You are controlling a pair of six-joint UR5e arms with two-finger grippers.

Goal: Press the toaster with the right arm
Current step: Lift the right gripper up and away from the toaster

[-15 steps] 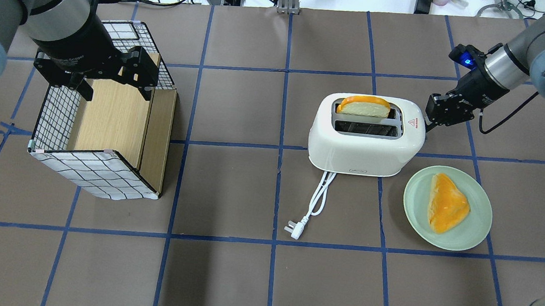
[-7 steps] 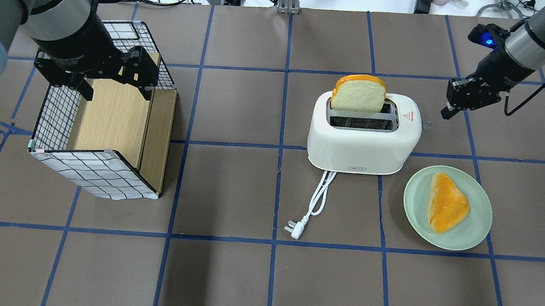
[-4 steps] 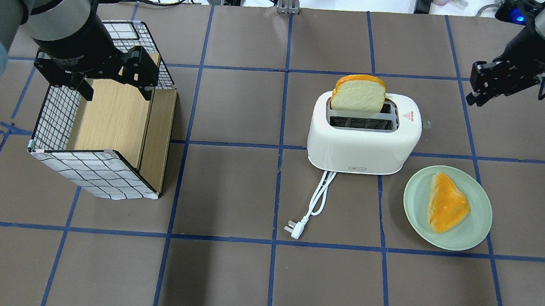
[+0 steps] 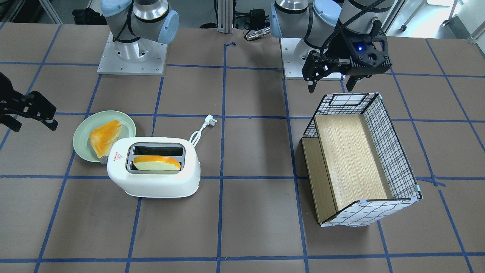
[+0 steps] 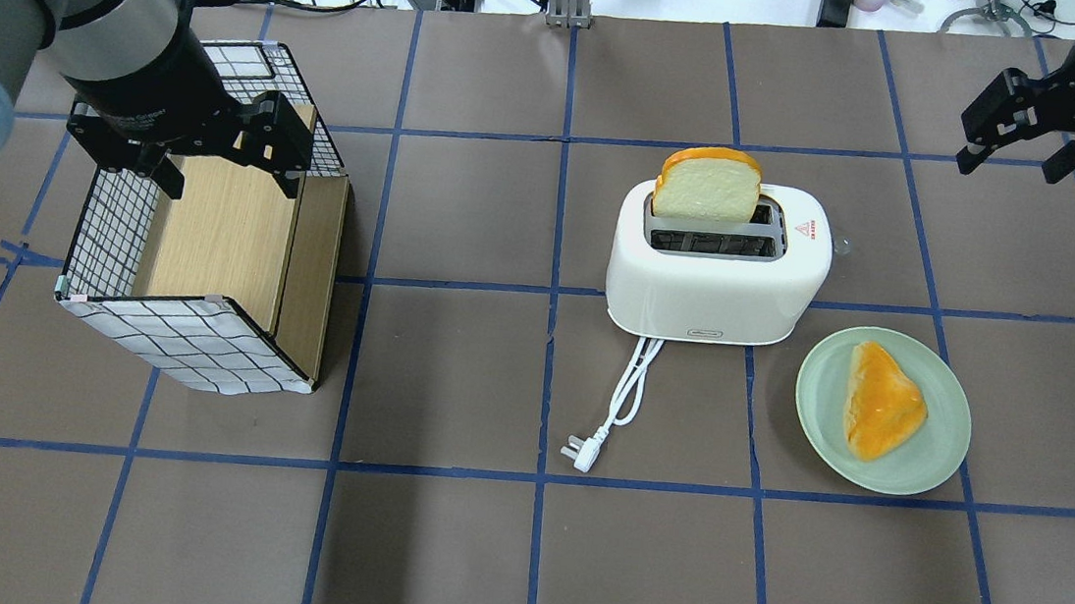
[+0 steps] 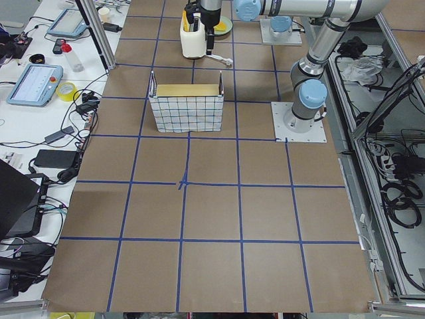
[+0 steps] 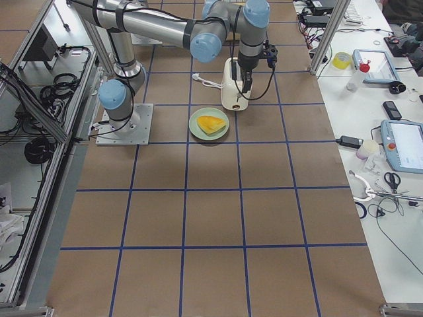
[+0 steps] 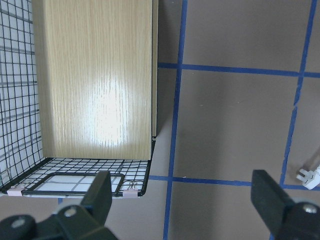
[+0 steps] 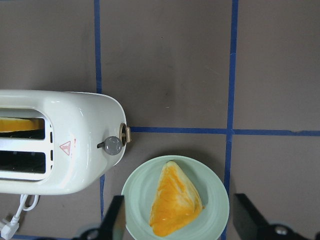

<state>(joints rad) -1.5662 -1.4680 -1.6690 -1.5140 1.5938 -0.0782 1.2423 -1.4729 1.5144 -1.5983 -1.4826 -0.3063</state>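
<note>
The white toaster (image 5: pixel 717 280) stands mid-table with its red triangle mark on top and its cord and plug (image 5: pixel 588 445) trailing toward me. A slice of bread (image 5: pixel 706 188) stands tall in the far slot. The toaster also shows in the front view (image 4: pixel 153 182) and the right wrist view (image 9: pixel 65 150), where its grey lever knob (image 9: pixel 112 145) sticks out of the end. My right gripper (image 5: pixel 1007 168) is open and empty, well away from the toaster at the far right. My left gripper (image 5: pixel 229 179) is open and empty over the basket.
A wire basket with a wooden floor (image 5: pixel 208 241) lies at the left under my left gripper. A green plate (image 5: pixel 938 449) with a slice of bread (image 5: pixel 883 399) sits right of the toaster, toward me. Cables and tools line the far table edge.
My right gripper has drawn back from the toaster's lever end, moving far and to the right, and has opened. The bread rose from low in the slot to standing tall. The left arm is still.
</note>
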